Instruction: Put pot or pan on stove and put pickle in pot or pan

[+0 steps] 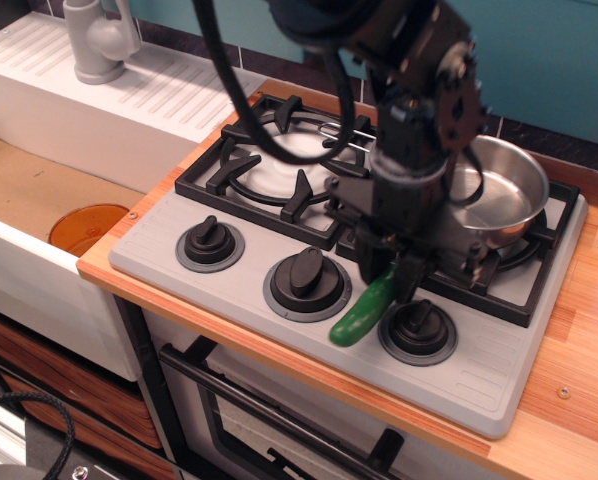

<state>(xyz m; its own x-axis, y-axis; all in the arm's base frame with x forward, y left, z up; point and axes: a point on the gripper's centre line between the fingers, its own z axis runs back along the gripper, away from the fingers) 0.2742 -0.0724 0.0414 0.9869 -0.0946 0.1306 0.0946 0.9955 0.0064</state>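
Note:
The shiny steel pot (499, 195) stands on the right burner grate of the grey stove (249, 255); nothing shows in the part of its inside I can see. The dark-green pickle (361, 315) lies slanted between the middle knob (306, 275) and the right knob (417, 322). My gripper (391, 280) points straight down over the pickle's upper end, with a finger on each side, closed on it. The pickle's lower end still rests on the stove panel. The arm hides the pot's left rim and part of its handle.
The left burner grate (274, 165) is bare. A third knob (210, 243) sits at the left. The white sink (99, 110) with its grey tap (94, 40) is at the far left, with an orange disc (87, 228) below. The wooden counter (579, 340) runs along the right.

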